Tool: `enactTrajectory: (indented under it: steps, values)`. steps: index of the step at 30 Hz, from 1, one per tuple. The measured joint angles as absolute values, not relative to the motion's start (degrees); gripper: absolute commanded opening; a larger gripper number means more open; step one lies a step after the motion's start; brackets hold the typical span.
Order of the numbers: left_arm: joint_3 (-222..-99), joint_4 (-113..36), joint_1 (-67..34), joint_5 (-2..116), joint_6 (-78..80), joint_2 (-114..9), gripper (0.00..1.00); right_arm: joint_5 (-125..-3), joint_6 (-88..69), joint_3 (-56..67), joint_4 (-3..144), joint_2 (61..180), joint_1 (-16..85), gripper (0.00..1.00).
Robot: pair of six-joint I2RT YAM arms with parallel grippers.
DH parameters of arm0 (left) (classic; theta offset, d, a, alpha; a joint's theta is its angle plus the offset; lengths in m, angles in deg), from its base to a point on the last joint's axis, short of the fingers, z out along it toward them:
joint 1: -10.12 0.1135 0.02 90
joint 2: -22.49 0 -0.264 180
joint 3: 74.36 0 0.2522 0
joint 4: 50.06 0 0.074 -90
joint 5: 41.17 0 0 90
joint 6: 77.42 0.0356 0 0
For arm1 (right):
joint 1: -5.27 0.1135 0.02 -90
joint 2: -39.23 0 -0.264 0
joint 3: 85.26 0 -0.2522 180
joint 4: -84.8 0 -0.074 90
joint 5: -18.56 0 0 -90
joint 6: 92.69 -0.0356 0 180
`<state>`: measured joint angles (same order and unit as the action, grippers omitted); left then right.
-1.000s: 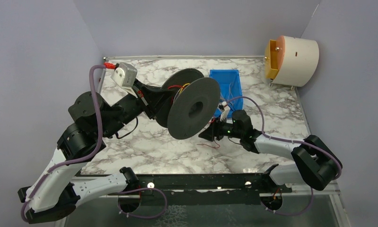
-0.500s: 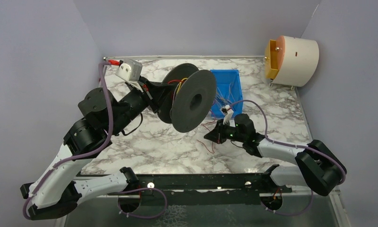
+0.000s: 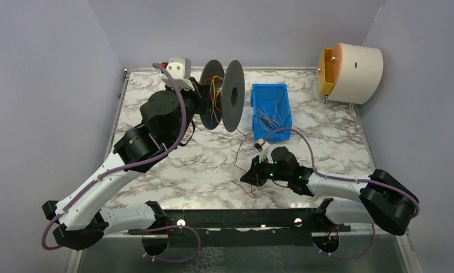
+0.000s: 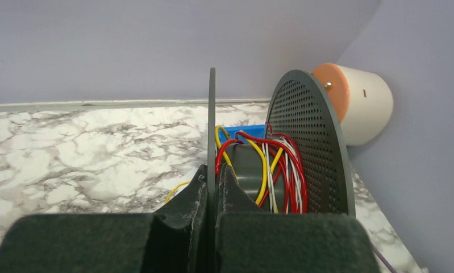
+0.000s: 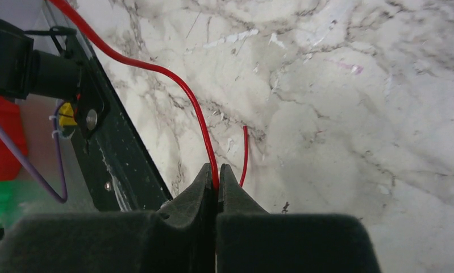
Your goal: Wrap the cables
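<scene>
The left end effector (image 4: 211, 173) is gripping the black spool (image 3: 234, 96) by its edge above the desk (image 3: 179, 165), with cables (image 4: 281, 170) wound on its hub. The right end effector (image 5: 216, 170) is pinching the trailing red cable (image 5: 156, 70). Gentle, even tension should be helping it wind on neatly.

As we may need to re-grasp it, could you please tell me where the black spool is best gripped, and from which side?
Grip the rim of one flange of the black spool, coming edge-on from outside. The disc is thin and flat, so it fits between shut jaws, as the left gripper shows; the hub between the flanges is covered with red and yellow cables.
</scene>
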<state>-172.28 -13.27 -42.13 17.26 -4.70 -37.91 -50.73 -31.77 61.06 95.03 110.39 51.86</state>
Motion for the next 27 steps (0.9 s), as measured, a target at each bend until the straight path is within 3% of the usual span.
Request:
enactTrajectory:
  steps: [7,14,27]
  values:
    - [-172.2,-19.0,-41.0,8.5,-0.9,-44.0,0.00,-57.0,-30.7,58.3,88.8,109.9,63.0,0.01]
    - [-169.8,-24.1,-34.0,6.8,1.9,-51.0,0.00,-63.9,-29.6,49.6,79.6,107.8,72.6,0.01]
    - [-166.2,-27.9,-27.3,6.8,5.0,-59.9,0.00,-72.3,-25.9,31.5,61.9,103.8,78.5,0.01]
